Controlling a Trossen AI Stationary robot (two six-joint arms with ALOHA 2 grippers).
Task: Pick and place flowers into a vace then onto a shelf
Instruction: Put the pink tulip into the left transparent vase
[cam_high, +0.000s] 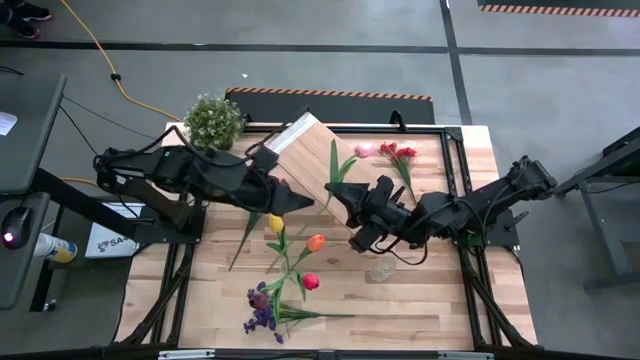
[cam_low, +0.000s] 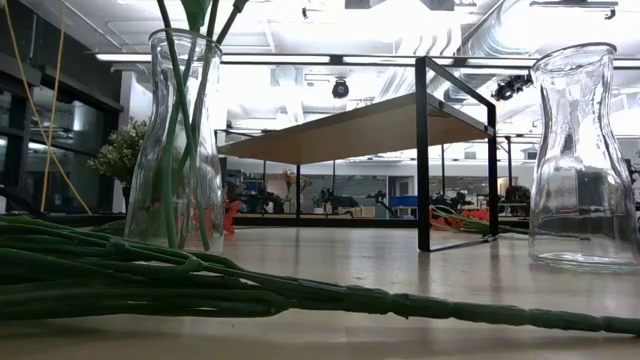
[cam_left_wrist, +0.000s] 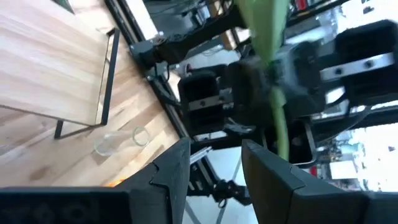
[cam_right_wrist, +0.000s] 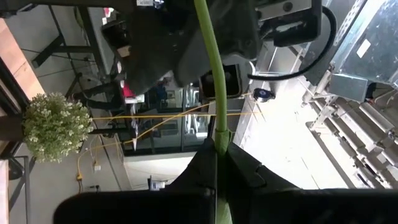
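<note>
The right gripper (cam_right_wrist: 216, 163) pinches a green flower stem (cam_right_wrist: 211, 68) between closed jaws. The left gripper (cam_left_wrist: 214, 165) stands partly open beside the stem, clear of it. Writing on the white box is partly legible.

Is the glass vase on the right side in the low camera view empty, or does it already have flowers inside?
Empty. In the low view the right vase stands upright with only clear glass showing, no stems inside. The left vase already holds green stems.

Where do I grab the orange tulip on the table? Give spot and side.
Take the orange tulip by its stem, just below the bloom, coming in from the side: it stands in the glass vase, and other stems crowd its lower end.
</note>
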